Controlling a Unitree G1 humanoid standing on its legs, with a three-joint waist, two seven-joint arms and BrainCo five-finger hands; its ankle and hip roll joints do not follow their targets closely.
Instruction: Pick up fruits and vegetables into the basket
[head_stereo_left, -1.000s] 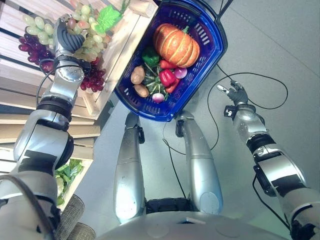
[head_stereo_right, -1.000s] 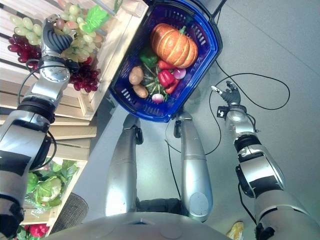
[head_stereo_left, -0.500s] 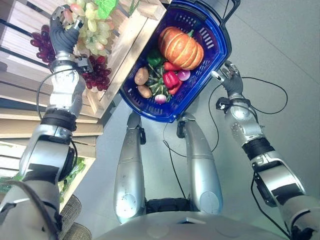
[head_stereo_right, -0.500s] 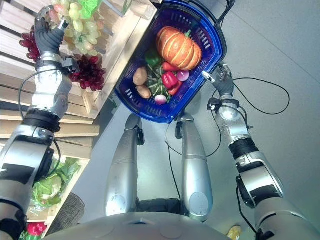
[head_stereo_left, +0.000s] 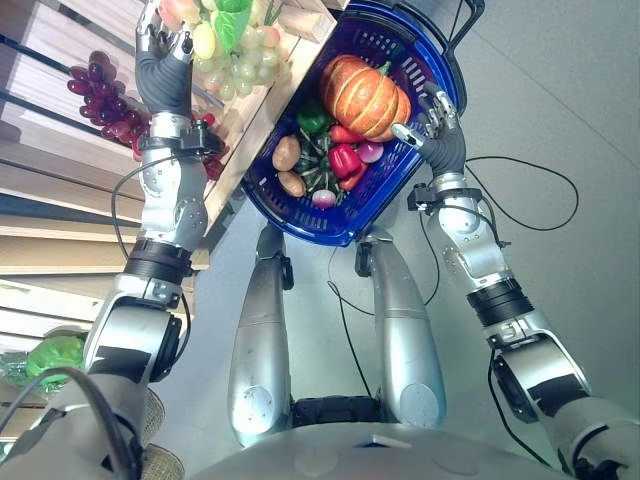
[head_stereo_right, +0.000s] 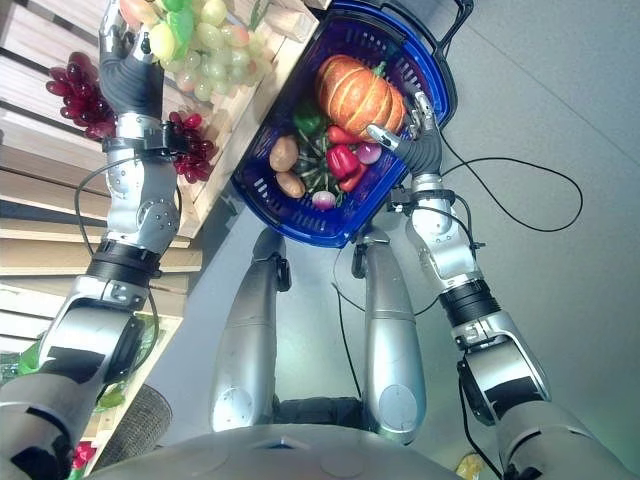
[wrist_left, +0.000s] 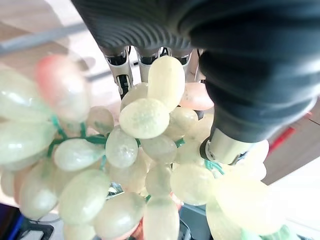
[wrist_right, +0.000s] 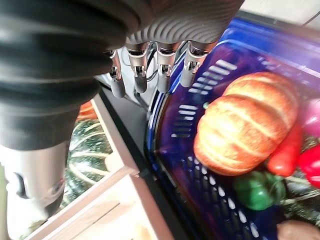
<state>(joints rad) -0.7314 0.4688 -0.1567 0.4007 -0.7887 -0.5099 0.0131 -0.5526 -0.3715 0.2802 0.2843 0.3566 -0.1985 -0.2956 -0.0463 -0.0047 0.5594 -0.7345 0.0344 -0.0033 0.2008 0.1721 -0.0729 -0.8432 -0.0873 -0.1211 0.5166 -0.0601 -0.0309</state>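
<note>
Green grapes (wrist_left: 145, 165) hang in the left robot hand (head_stereo_left: 165, 60), fingers curled around the bunch above the wooden crate (head_stereo_left: 265, 90). Carrying them into the blue basket (head_stereo_left: 300, 205) looks next. Right robot hand (head_stereo_left: 432, 125), fingers straight, moves in over its rim; its wrist view shows the pumpkin (wrist_right: 250, 127) inside.

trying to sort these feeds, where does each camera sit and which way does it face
Eye views: on the head, looking down at the basket, both arms.
Left wrist view: on the left arm, along the left hand shut on green grapes.
Right wrist view: on the right arm, past the open right hand to the pumpkin.
Shared: eye and right wrist views show basket and pumpkin.
</note>
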